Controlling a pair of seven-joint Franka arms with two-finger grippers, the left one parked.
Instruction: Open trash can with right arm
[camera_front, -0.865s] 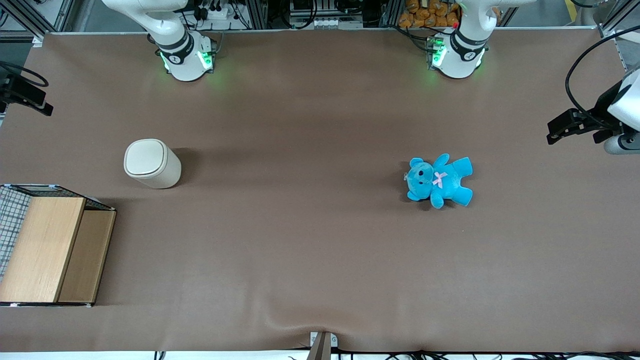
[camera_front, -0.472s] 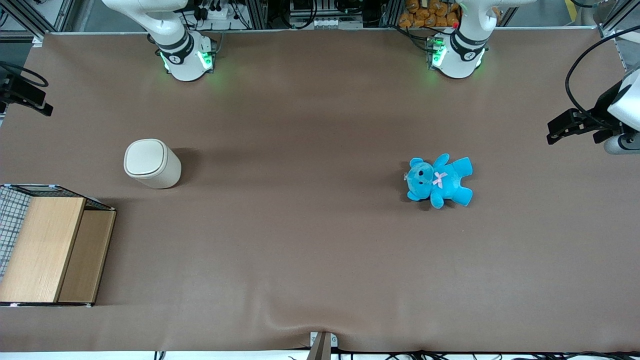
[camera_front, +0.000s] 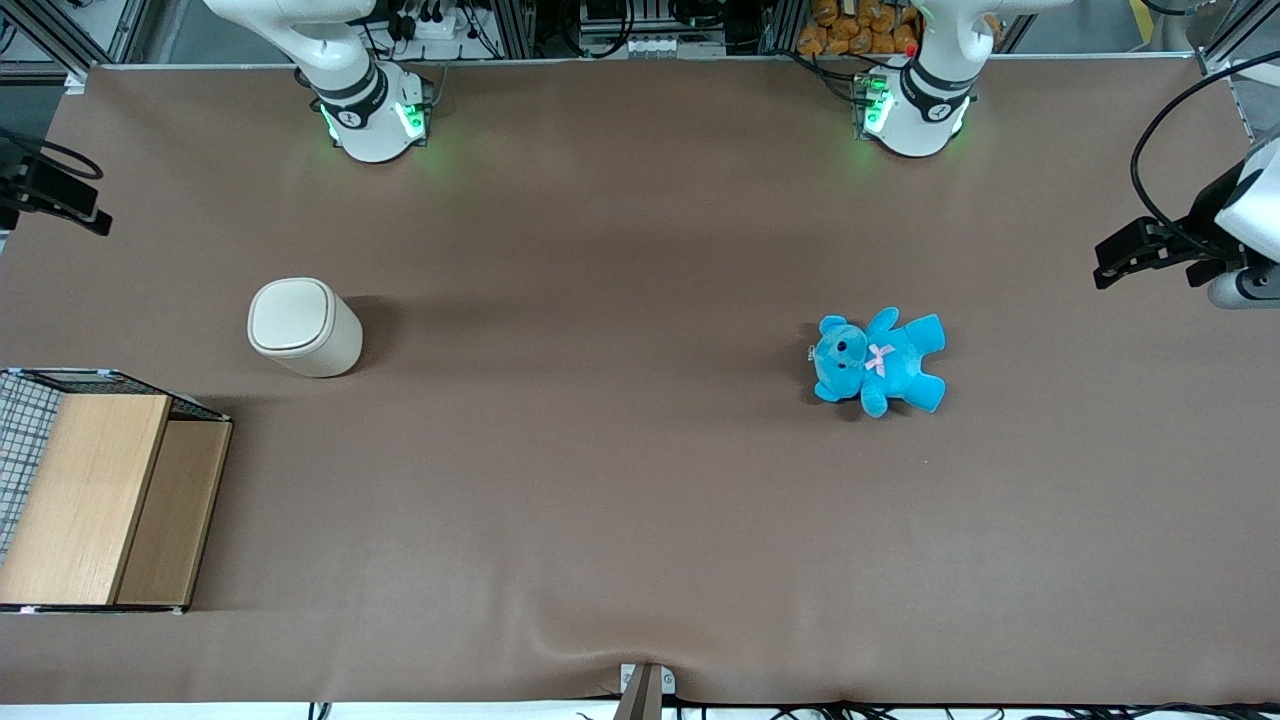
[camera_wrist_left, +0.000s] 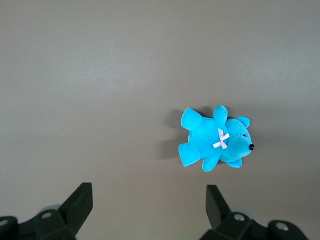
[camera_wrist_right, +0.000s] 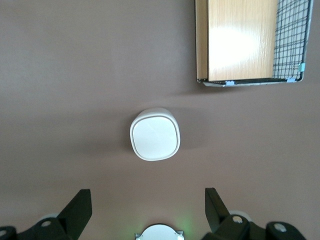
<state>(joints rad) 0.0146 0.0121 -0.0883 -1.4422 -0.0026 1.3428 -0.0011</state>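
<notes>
Trash can (camera_front: 304, 327) stands lid-closed on brown table (camera_front: 640, 500); gripper (camera_wrist_right: 148, 210) above, jaws apart.

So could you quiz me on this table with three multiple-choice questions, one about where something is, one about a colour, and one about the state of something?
1. Where is the trash can?
A. toward the working arm's end of the table, beside the wood-and-mesh box
B. touching the teddy bear
C. inside the box

2. What colour is the teddy bear?
A. red
B. bright blue
C. green

3. What state is the trash can's lid in?
A. missing
B. propped wide open
C. closed flat

Answers:
1 A, the can stands apart from the box at that end, far from the bear.
2 B, blue plush with a pale pink bow.
3 C, the right wrist view shows the lid flat on the can, with the open gripper well above it, touching nothing.
</notes>
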